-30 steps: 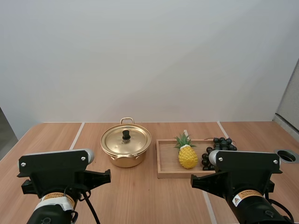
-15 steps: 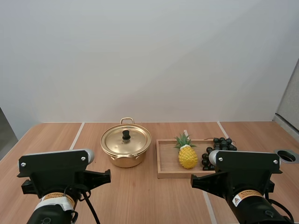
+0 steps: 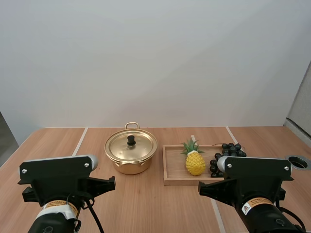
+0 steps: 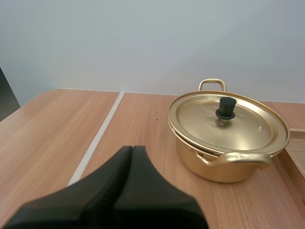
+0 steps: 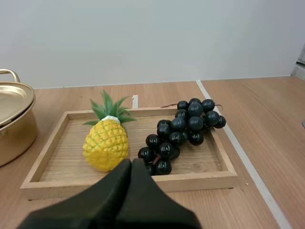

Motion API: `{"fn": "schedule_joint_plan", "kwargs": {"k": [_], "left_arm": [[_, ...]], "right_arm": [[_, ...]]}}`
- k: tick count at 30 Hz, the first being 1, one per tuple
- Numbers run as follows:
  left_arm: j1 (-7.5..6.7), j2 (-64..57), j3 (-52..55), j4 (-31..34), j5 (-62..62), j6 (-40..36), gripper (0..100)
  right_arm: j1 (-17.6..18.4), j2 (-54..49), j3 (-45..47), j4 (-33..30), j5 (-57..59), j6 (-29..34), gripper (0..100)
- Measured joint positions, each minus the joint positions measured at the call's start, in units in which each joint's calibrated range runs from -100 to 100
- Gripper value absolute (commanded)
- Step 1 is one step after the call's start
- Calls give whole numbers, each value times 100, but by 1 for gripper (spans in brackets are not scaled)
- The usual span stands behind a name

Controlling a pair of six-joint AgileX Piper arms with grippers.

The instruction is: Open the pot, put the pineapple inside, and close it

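A gold pot (image 3: 130,154) stands on the table with its lid (image 4: 228,122) on, black knob (image 4: 226,107) upright. To its right, a yellow pineapple (image 3: 195,160) with green leaves lies in a wooden tray (image 3: 168,170), next to a bunch of dark grapes (image 5: 183,132). My left gripper (image 4: 132,150) is shut on nothing, its fingers together as one wedge, short of the pot (image 4: 224,157). My right gripper (image 5: 131,163) is also shut on nothing, hanging before the tray's (image 5: 128,183) front edge near the pineapple (image 5: 106,143).
White seam lines (image 3: 79,141) run across the wooden table. A round dark hole (image 3: 298,161) sits at the table's far right edge. Both arm housings (image 3: 58,180) stand at the near side.
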Motion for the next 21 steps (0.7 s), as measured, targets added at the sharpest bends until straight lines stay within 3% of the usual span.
{"fn": "schedule_joint_plan", "kwargs": {"k": [12,21], "left_arm": [[0,0,0,43,0,0,0],[37,0,-31,44,258,-476,0]], "right_arm": [[0,0,0,-390,0,0,0],[0,0,0,-447,0,15,0]]}}
